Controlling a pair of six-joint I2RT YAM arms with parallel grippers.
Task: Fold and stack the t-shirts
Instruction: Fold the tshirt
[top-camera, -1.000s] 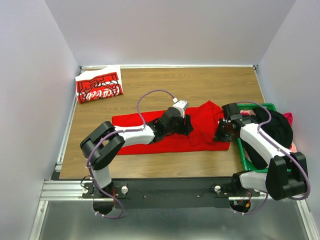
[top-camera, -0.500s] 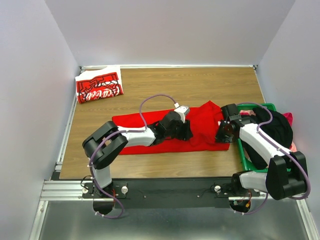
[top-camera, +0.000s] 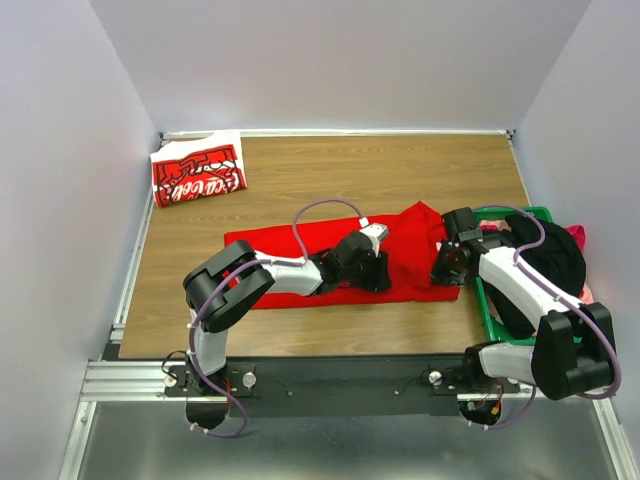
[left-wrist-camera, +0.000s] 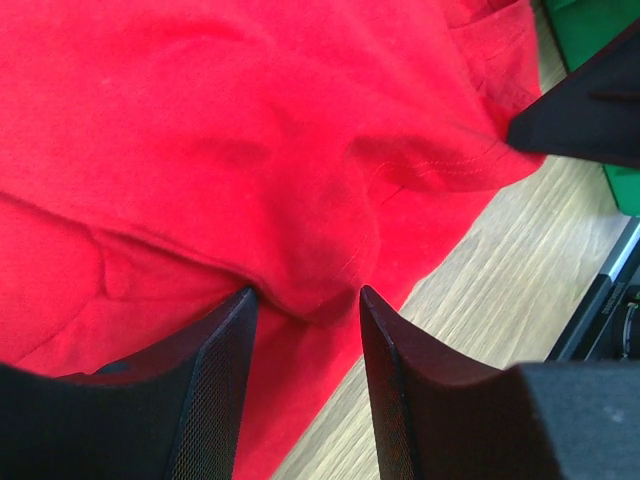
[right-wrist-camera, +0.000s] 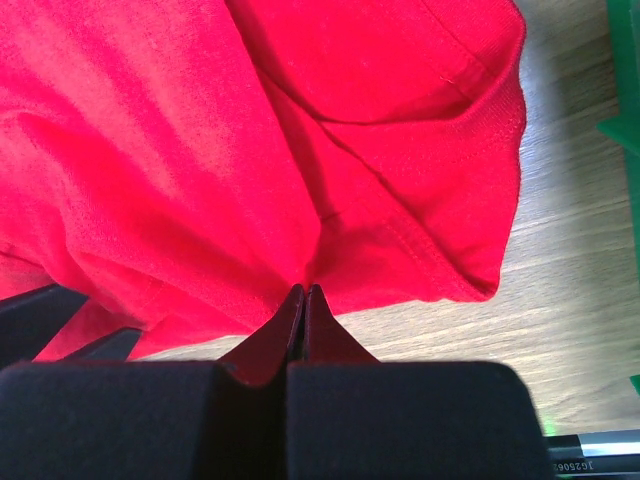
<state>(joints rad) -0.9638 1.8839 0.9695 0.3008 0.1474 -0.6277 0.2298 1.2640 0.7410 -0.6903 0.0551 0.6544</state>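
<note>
The plain red t-shirt (top-camera: 290, 250) lies spread across the middle of the table, bunched at its right end. My left gripper (top-camera: 376, 276) presses down on its near right part. Its jaws are open, and a raised fold of the red t-shirt (left-wrist-camera: 300, 180) sits between the fingertips (left-wrist-camera: 245, 300). My right gripper (top-camera: 441, 272) is shut, pinching the right edge of the red t-shirt (right-wrist-camera: 400, 150) at the tips. The red t-shirt with white lettering (top-camera: 198, 172) lies folded at the far left corner.
A green crate (top-camera: 487, 305) stands at the right edge of the table, under my right arm. It holds a black cloth (top-camera: 556, 256) and a bit of pink cloth (top-camera: 578, 236). Grey walls enclose the table on three sides.
My left gripper has slid to the right and slightly nearer across the red shirt, and its jaws have narrowed a little. The right gripper has stayed where it was, shut on the shirt.
</note>
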